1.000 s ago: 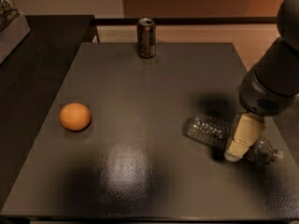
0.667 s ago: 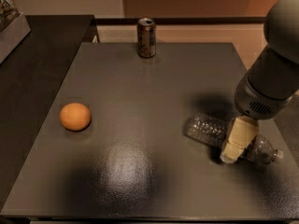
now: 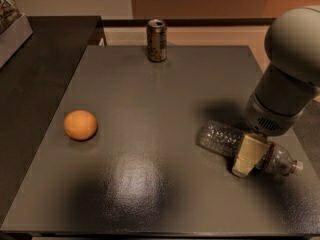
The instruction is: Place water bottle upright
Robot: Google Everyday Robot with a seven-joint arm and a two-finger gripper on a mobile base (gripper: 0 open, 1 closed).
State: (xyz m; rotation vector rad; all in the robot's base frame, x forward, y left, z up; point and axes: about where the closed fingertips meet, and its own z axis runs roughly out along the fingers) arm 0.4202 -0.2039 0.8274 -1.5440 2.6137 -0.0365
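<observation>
The water bottle [image 3: 222, 138] lies on its side at the right of the grey table [image 3: 165, 99]. It is clear ribbed plastic, with its white cap [image 3: 298, 167] pointing right and its base pointing left. My gripper [image 3: 248, 156] reaches down from the big pale arm at the upper right and sits over the bottle's middle, where it hides the label band. One cream finger [image 3: 246, 159] shows in front of the bottle, touching or very near it.
A brownish drink can [image 3: 156, 40] stands upright at the table's back edge. An orange [image 3: 80, 125] lies at the left. A darker counter [image 3: 35, 69] adjoins the table on the left, with a box at its far corner.
The arm has come lower and shifted slightly left, bringing the gripper down onto the bottle's middle. The bottle, can and orange have not moved.
</observation>
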